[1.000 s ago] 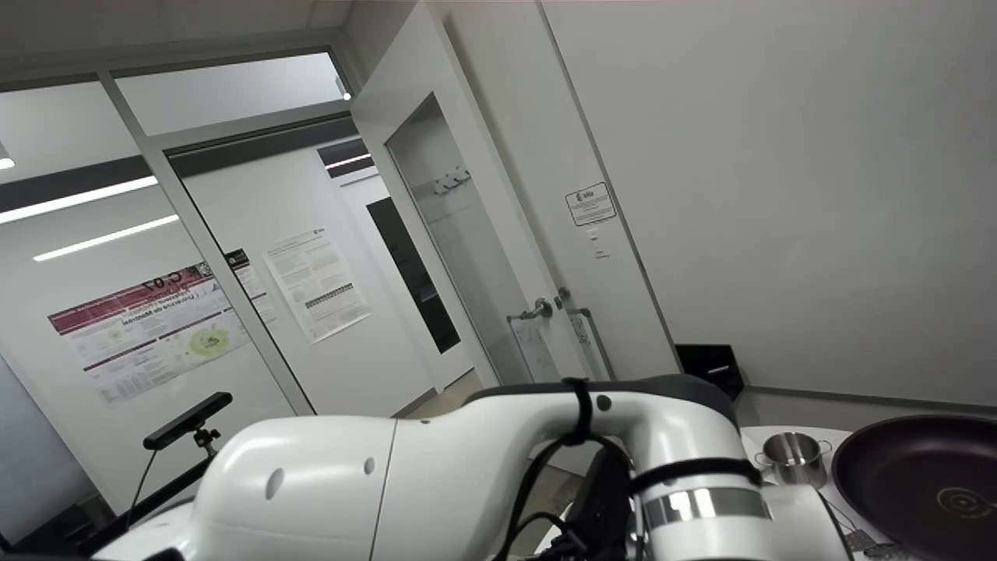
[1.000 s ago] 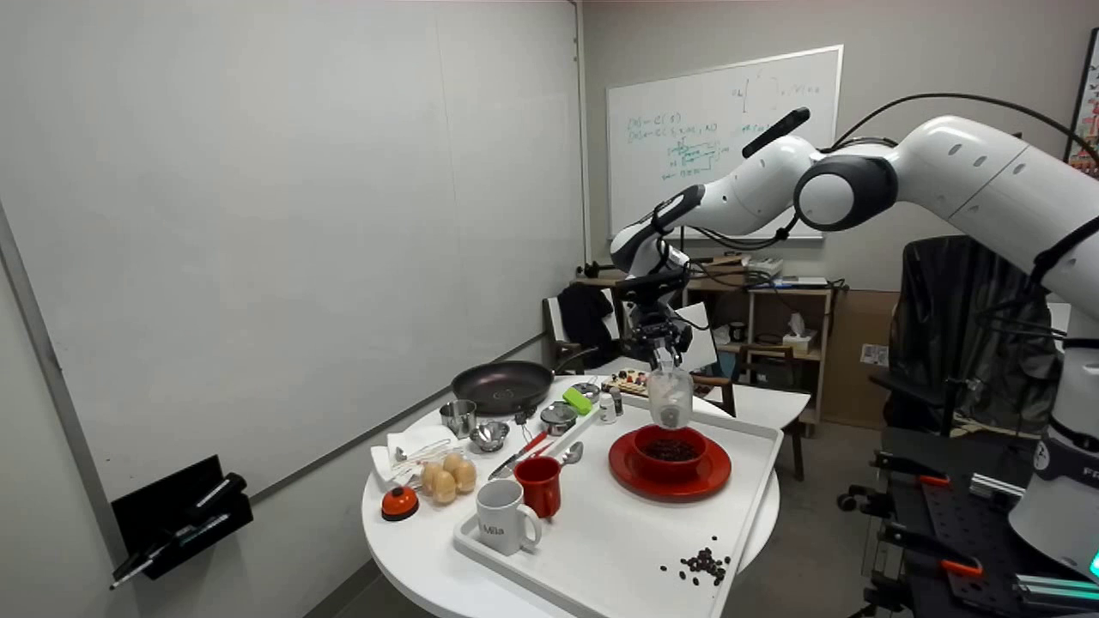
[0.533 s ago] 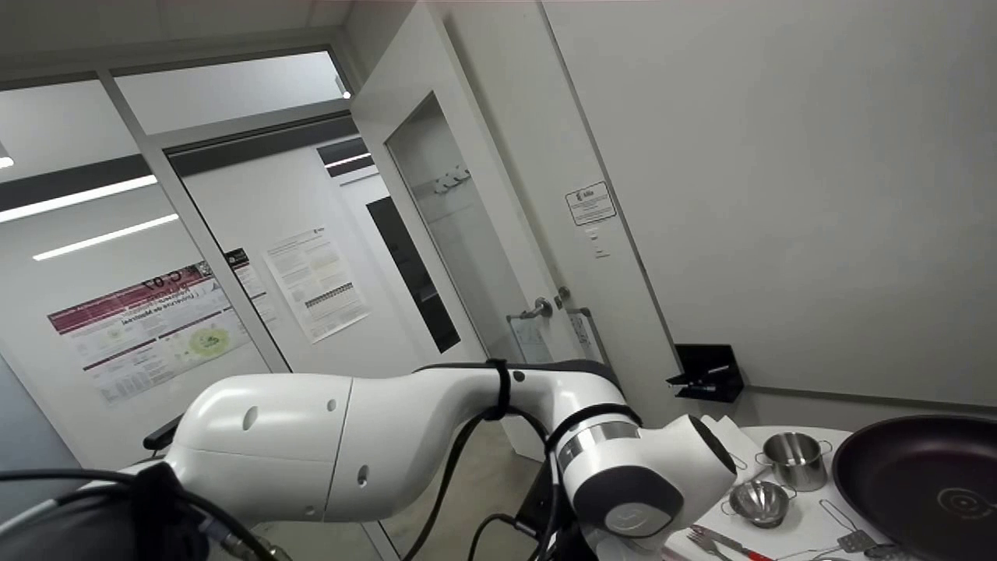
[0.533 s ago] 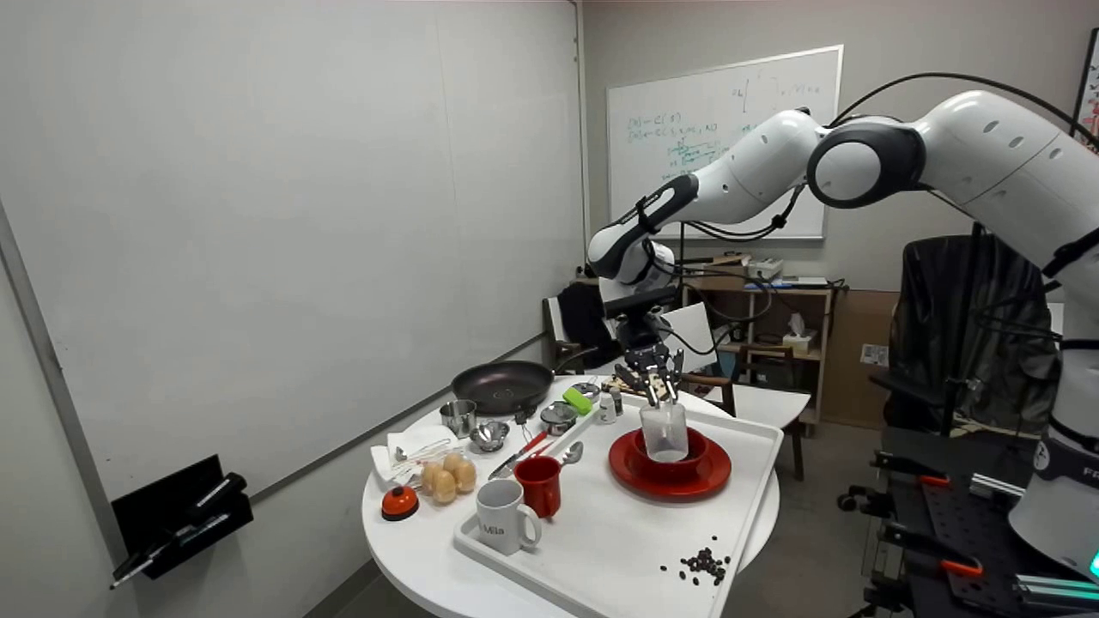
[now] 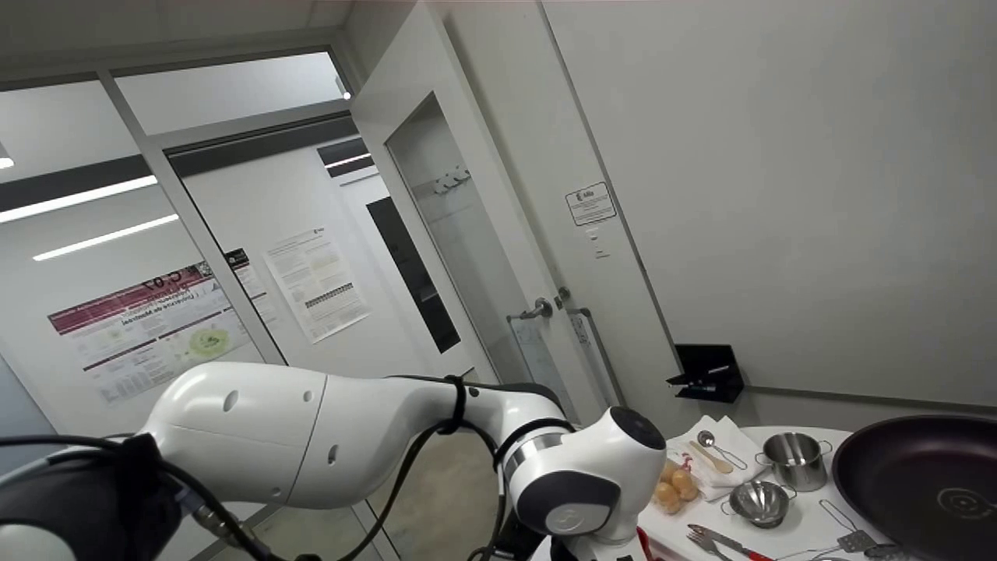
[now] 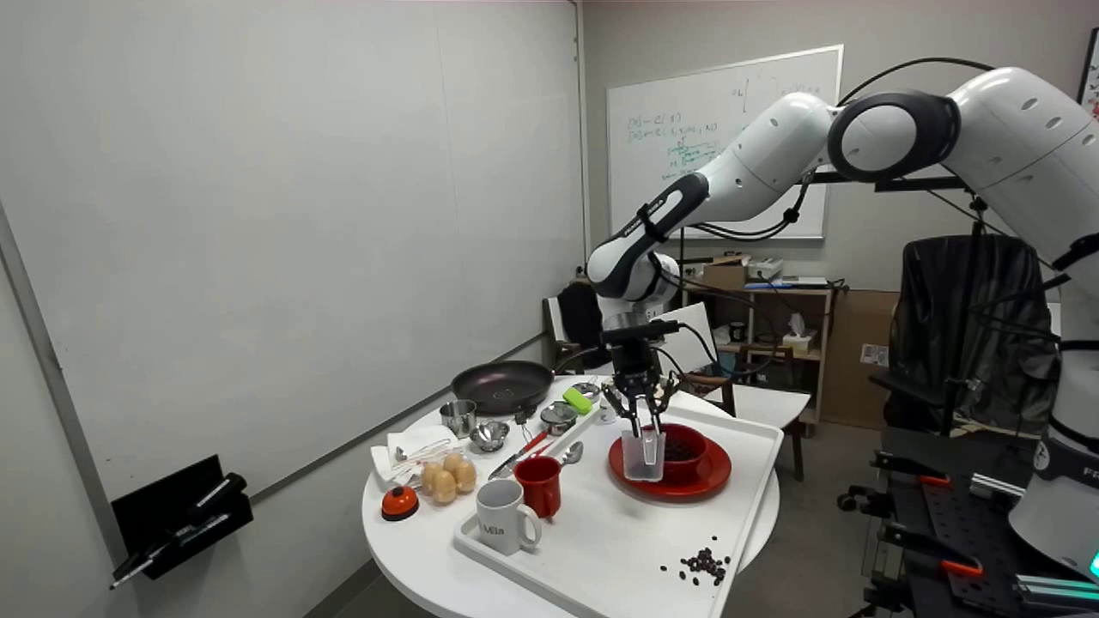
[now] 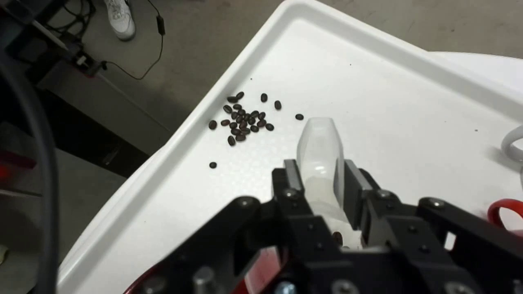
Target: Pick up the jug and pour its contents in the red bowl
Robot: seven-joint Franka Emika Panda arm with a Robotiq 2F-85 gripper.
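The clear jug hangs upright in an exterior view, in front of and left of the red bowl, overlapping the red plate in that view. My gripper is shut on its handle. In the wrist view my gripper has the jug's pale handle between its fingers. One or two dark beans show between the fingers; I cannot tell whether they lie in the jug. The red bowl stands on a red plate and holds dark beans. I cannot tell whether the jug touches the plate or tray.
A white tray bears loose beans, a red mug and a white mug. Eggs, a dark pan, steel bowls and cutlery lie on the round table beside the tray.
The jug was tilted over the bowl a second ago. It has turned upright, come down and moved left in the exterior view. The arm has swung with it; the grip has held.
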